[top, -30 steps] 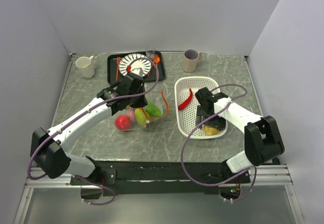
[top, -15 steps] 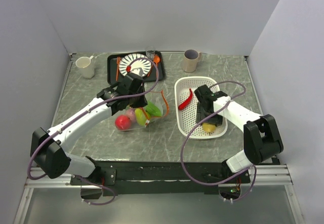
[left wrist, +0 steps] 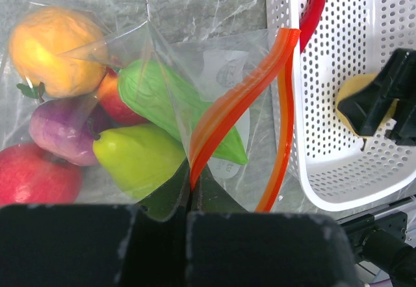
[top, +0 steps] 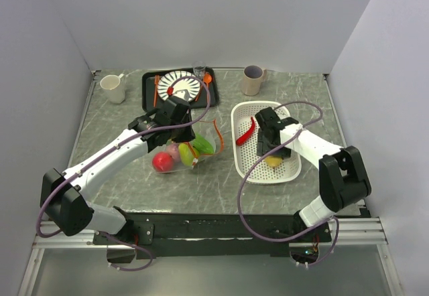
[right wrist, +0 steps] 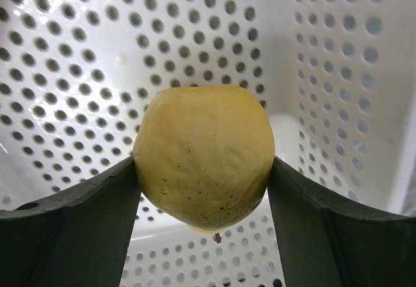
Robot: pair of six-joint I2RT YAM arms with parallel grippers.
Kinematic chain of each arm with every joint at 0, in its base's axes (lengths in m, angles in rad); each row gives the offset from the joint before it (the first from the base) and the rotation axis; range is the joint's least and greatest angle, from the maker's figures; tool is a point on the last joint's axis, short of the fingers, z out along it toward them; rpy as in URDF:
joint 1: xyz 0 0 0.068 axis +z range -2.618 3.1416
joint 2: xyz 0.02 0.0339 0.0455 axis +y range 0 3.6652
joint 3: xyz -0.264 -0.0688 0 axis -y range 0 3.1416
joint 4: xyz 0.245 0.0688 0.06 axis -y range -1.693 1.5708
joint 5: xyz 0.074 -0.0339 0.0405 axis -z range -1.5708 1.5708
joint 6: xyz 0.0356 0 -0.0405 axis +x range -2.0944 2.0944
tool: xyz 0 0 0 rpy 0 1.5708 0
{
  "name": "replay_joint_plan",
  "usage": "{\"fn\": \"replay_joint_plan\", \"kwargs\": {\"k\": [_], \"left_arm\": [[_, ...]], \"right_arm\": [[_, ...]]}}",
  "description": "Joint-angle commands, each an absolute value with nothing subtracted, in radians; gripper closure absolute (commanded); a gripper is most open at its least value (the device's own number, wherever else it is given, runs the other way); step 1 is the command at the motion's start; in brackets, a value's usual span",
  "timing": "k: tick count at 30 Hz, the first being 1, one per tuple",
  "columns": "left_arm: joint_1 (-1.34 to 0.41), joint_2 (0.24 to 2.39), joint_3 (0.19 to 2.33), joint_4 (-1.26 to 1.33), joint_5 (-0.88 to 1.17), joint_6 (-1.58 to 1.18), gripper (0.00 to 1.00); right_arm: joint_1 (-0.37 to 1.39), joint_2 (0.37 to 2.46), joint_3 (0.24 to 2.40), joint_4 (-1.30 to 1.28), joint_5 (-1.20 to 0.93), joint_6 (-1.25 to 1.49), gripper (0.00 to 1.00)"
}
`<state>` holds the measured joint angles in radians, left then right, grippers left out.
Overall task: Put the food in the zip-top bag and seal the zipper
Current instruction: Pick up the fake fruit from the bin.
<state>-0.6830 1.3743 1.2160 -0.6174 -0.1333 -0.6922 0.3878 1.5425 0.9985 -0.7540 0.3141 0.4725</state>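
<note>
Yellow fruit (right wrist: pixel 203 157) sits gripped in my right jaws inside the basket (right wrist: pixel 325 73) — chilli (top: pixel 245 132) left too. Left jaws pinch the zipper (left wrist: pixel 244 95) of the part-filled zip-top bag (left wrist: pixel 214 66), unsealed.

Your left arm (top: pixel 114 152) reaches forward and to the right from its base, with the wrist pitched down. Your left gripper (left wrist: pixel 188 199) has its jaws fully closed, pinching the zipper (left wrist: pixel 240 99) near its middle.

Your right arm (top: pixel 315 150) angles forward and to the left, wrist pointing down. Your right gripper (right wrist: pixel 203 170) has its jaws set wide, with both fingers (right wrist: pixel 78 215) pressed against the sides of a yellow fruit (right wrist: pixel 205 150).
</note>
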Motion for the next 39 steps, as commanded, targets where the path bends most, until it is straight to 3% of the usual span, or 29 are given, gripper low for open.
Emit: {"fn": "replay_joint_plan", "kwargs": {"k": [1,5,7,12,16,24,39], "left_arm": [[-0.681,1.368,1.241,-0.607,-0.14,-0.673,0.99],[-0.681,1.373,1.247,-0.623,-0.146,-0.673,0.99],[-0.681,1.365,1.244,-0.621,-0.149,-0.675,0.99],[-0.681,1.359,1.246,-0.623,-0.16,-0.675,0.99],[-0.681,1.371,1.25,-0.627,-0.158,-0.675,0.99],[-0.681,1.37,1.244,-0.627,-0.16,-0.676,0.99],[-0.681,1.362,1.235,-0.627,-0.158,-0.678,0.99]], "right_arm": [[0.383,1.569,1.06,-0.663,0.301,0.468,0.5],[0.38,1.591,1.086,-0.606,0.276,0.46,0.46],[0.38,1.614,1.115,-0.606,0.258,0.457,0.38],[0.376,1.667,1.157,-0.604,0.233,0.434,0.34],[0.374,1.695,1.175,-0.601,0.203,0.42,0.21],[0.371,1.7,1.174,-0.6,0.187,0.41,0.09],[0.368,1.729,1.195,-0.594,0.183,0.41,0.1]]}}
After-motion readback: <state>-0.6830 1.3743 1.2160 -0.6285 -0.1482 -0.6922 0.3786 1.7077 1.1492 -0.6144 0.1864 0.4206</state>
